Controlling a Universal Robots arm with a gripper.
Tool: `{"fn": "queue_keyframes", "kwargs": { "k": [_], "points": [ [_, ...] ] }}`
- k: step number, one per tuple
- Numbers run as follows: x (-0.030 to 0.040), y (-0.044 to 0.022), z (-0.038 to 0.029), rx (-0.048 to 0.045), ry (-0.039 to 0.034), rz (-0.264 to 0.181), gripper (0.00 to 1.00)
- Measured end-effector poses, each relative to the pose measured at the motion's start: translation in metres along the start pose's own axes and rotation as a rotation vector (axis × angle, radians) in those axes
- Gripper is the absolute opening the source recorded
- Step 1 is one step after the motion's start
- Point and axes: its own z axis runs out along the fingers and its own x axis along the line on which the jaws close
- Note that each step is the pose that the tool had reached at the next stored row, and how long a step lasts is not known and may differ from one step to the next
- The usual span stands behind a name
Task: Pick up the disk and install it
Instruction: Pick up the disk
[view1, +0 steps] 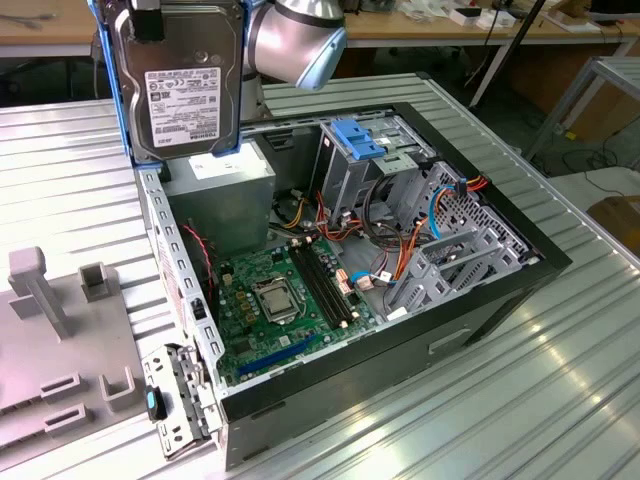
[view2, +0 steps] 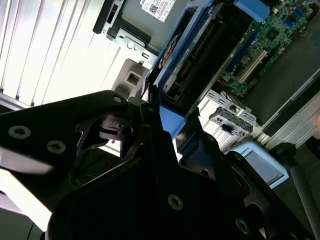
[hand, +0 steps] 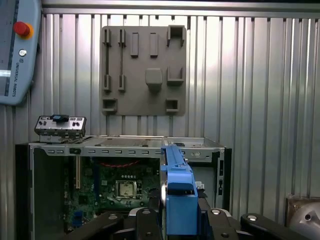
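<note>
Inventory, counted from my remote station: one disk (view1: 180, 85), one gripper (hand: 179, 216), one arm (view1: 297, 40), one open computer case (view1: 380, 375) and one grey fixture plate (view1: 45, 340), all on or over one ribbed metal table (view1: 560, 400). Inside the case I count one green motherboard (view1: 265, 320) and one light-blue latch piece (view1: 358, 140) topping the metal cage.

Disk: a flat, dark-grey rectangular drive with a white label on its broad face. It is clipped in a bright blue carrier whose rail runs down its nine o'clock edge in the exterior view. There it hangs upright at eleven o'clock, raised above the case's corner and the grey power supply box (view1: 225, 195). It is not seated in the cage, which stands at one o'clock from the motherboard. The fixture plate lies at eight o'clock from the case, well apart from the disk.

Gripper: in the first wrist view I see its black fingers (hand: 150, 225) closed against both sides of the blue carrier, which stands edge-on between them. In the second wrist view the disk (view2: 192, 55) projects from the same clamp over the open case. The jaws are therefore narrowed to the carrier's thickness and grip the disk alone.
</note>
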Motion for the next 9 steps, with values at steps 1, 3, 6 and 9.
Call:
{"fn": "queue_keyframes", "kwargs": {
  "k": [1, 3, 6, 9],
  "points": [
    [0.0009, -0.0014, 0.0002, 0.0004, 0.0000, 0.000, 0.37],
    [0.0019, -0.0065, 0.0006, 0.0006, 0.0001, 0.000, 0.37],
    [0.0024, -0.0184, 0.0012, 0.0009, 0.0001, 0.000, 0.37],
    [0.0026, -0.0309, 0.0017, 0.0008, 0.0002, 0.000, 0.37]
  ]
}}
